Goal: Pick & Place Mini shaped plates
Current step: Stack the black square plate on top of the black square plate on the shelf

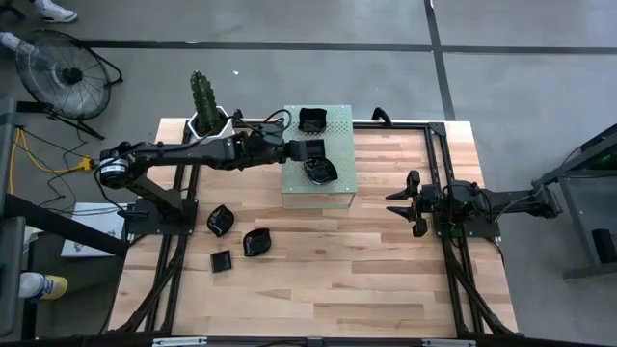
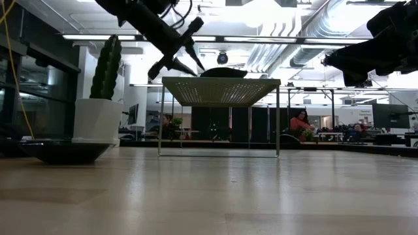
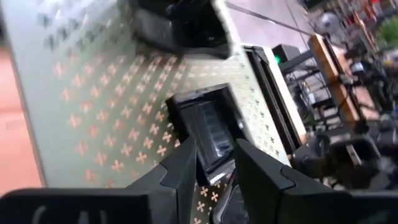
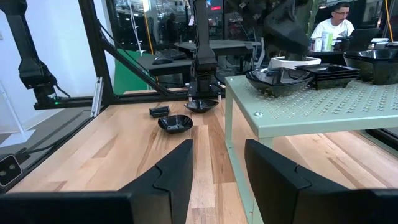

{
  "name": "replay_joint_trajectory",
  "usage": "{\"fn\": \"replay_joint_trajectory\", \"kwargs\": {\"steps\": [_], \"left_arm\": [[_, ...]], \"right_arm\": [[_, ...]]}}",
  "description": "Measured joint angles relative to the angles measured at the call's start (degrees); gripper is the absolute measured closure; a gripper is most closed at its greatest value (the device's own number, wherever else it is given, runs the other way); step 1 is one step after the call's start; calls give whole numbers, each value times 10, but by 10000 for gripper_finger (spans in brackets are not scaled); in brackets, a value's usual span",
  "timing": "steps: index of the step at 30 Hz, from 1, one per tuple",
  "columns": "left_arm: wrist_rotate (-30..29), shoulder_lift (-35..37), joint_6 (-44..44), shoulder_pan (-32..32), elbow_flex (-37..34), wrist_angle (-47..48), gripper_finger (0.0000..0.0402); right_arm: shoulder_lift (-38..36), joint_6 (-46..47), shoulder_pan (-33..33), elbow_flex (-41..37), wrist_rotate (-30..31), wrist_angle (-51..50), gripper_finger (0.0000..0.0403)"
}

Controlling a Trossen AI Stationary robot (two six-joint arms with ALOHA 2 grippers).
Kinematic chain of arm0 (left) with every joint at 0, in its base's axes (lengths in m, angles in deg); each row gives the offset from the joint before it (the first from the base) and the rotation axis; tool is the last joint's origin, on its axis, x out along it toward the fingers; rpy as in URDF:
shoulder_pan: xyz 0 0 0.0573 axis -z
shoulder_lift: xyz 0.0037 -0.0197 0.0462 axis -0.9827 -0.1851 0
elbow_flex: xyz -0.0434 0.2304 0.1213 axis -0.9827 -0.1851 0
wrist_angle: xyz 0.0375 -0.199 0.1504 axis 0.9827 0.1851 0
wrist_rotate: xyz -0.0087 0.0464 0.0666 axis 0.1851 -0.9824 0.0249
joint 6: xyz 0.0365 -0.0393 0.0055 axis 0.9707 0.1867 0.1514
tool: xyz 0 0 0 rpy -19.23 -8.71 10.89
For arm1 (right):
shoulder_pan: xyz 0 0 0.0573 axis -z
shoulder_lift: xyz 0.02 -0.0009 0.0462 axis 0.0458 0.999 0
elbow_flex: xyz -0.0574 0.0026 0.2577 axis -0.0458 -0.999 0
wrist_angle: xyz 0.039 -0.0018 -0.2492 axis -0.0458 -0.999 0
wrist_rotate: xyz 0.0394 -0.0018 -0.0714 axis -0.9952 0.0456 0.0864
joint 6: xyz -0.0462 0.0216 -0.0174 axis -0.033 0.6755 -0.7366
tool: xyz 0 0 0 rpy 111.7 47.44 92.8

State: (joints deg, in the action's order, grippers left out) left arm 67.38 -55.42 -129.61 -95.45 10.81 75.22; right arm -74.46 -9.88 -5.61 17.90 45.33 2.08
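A: Mini shaped plates: where's the one at the claw?
B: A square plate (image 3: 208, 127) lies flat on the green perforated block (image 1: 318, 159), just ahead of the left gripper (image 3: 214, 163). The fingers stand partly apart either side of its near rim, apparently holding nothing.
A: Room around it?
B: A round plate (image 1: 321, 172) sits beside it, another square dish (image 1: 310, 120) at the block's far edge. Bare block toward the cactus pot (image 1: 207, 122).
A: Elsewhere?
B: Three plates (image 1: 234, 241) on the table beneath the left arm. The right gripper (image 1: 403, 203) waits partly open and empty, well apart.
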Motion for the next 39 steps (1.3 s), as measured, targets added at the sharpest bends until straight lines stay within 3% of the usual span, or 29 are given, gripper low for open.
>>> {"fn": "replay_joint_trajectory", "kwargs": {"steps": [7, 16, 23, 30, 39], "left_arm": [[1, 54, 152, 0, 0, 30, 294], [1, 153, 303, 37, 1, 207, 294], [39, 219, 396, 80, 1, 325, 294], [41, 278, 323, 126, -7, 455, 294], [45, 400, 171, 235, -163, 414, 294]], "right_arm": [[0, 0, 0, 0, 0, 0, 263], [0, 0, 0, 0, 0, 0, 263], [0, 0, 0, 0, 0, 0, 263], [0, 0, 0, 0, 0, 0, 263], [0, 0, 0, 0, 0, 0, 263]]}}
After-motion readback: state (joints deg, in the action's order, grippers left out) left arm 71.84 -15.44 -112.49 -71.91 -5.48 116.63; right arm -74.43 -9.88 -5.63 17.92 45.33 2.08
